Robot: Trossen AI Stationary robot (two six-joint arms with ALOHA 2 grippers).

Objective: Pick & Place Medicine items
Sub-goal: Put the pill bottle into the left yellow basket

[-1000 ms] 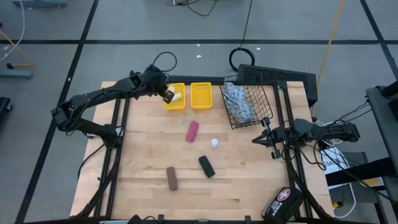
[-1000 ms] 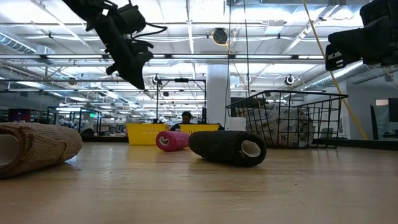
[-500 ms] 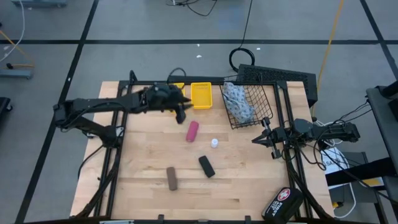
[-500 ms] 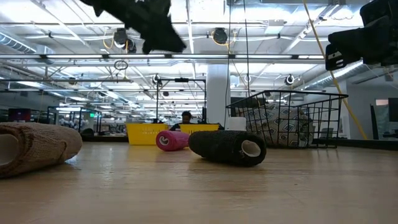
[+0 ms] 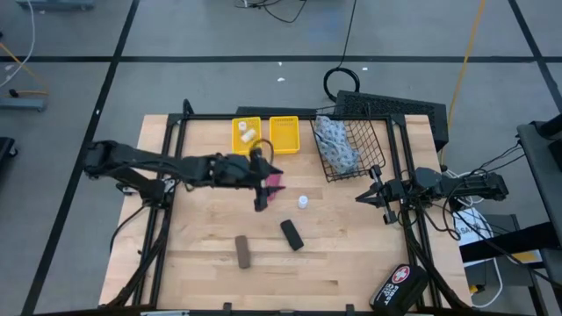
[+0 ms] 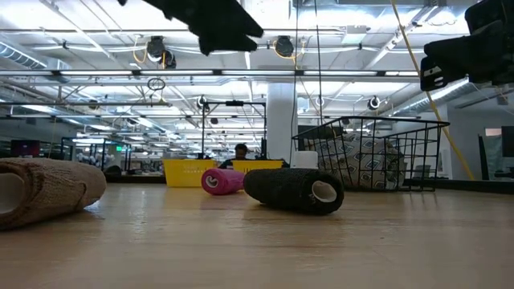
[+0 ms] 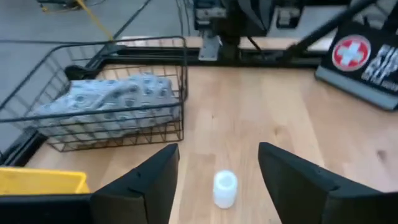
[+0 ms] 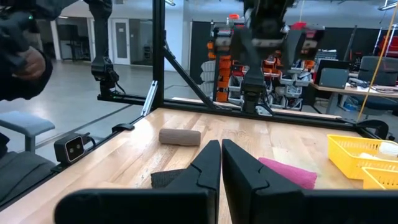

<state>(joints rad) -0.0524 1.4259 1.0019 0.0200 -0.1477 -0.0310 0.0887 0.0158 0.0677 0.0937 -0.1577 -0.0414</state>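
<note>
Clearly the left gripper (image 5: 262, 191) was the one at work: it hung over the middle of the table (image 5: 202, 281) with its fingers (image 7: 140, 183) spread wide and nothing between them. Straight ahead of them, a little beyond the tips and on their centre line, stood a small white bottle (image 7: 225, 188), upright on the wood. From above, that bottle (image 5: 303, 202) lay just to the right of the gripper, with the magenta tube (image 5: 275, 181) almost under the gripper's near side, partly hidden by it. The bottle being round and upright, I judged the jaws needed no turning, only a short reach forward and down.

Two more white bottles (image 5: 248, 136) already sat in the left yellow bin (image 5: 240, 147); the bin (image 5: 284, 134) beside it looked empty. The patterned pouch (image 5: 336, 143) lay in the wire basket (image 5: 369, 140). A black roll (image 5: 291, 234) and a brown roll (image 5: 242, 251) lay nearer the front edge, well apart from both arms.

The right gripper (image 5: 371, 195) waited at the table's right edge, fingers pressed together and empty, farther from the bottle than the left.
</note>
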